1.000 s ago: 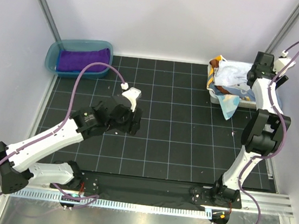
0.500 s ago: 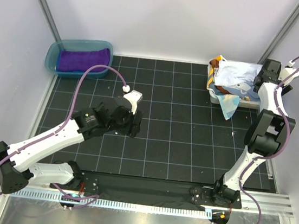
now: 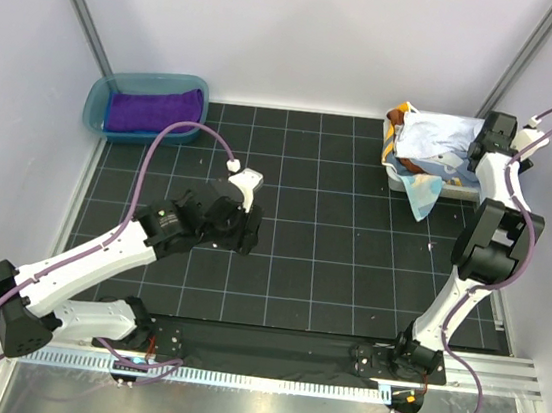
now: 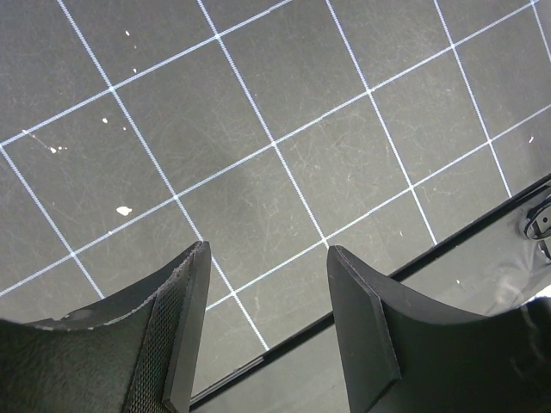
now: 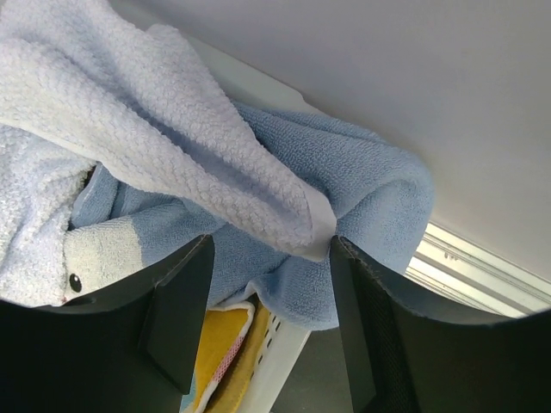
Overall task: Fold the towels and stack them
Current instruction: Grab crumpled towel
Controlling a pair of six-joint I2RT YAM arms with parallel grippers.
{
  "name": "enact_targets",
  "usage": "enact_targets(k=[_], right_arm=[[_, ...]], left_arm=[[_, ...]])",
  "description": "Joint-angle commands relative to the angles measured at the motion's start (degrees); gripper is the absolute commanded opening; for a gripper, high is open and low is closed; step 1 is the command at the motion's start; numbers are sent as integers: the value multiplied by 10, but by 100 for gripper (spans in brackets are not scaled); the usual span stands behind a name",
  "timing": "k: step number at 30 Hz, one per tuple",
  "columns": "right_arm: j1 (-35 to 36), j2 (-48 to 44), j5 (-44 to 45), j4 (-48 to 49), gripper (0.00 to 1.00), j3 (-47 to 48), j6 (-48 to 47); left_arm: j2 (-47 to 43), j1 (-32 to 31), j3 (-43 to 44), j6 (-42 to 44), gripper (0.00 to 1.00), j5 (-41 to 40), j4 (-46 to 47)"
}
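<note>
Looking down from the top view, we had the left gripper hovering over the black grid mat, left of its middle. Its jaws were released and stood apart, with nothing but bare mat between them in the wrist view. The right gripper was up at the mat's far right corner, nosed into the heap of towels piled in the white basket. Its jaws were apart too, not clenched. A fold of the white towel hung down between the fingers, with the light blue towel bunched right behind it and a bit of yellow cloth below. We couldn't tell whether either finger touched the fold. Over at the far left corner, a purple towel lay flat in the teal tub, well apart from the basket.
</note>
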Motion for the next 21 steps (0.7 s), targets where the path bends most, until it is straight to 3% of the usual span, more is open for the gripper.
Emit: enact_targets(k=[1, 7, 11, 14, 18, 21], right_arm=[[-6, 5, -2, 22, 62, 11, 12], [-12, 13, -1, 28, 59, 10, 10], [-16, 15, -5, 34, 50, 13, 6], [-16, 16, -7, 36, 37, 27, -3], [-16, 19, -10, 18, 7, 60, -6], [-16, 6, -17, 12, 1, 77, -4]], left_arm=[[-3, 2, 0, -3, 60, 10, 18], [2, 1, 1, -6, 59, 15, 19], [7, 1, 0, -8, 58, 20, 22], [5, 1, -1, -9, 58, 19, 22], [5, 2, 4, -5, 58, 11, 19], [4, 1, 13, -3, 58, 5, 13]])
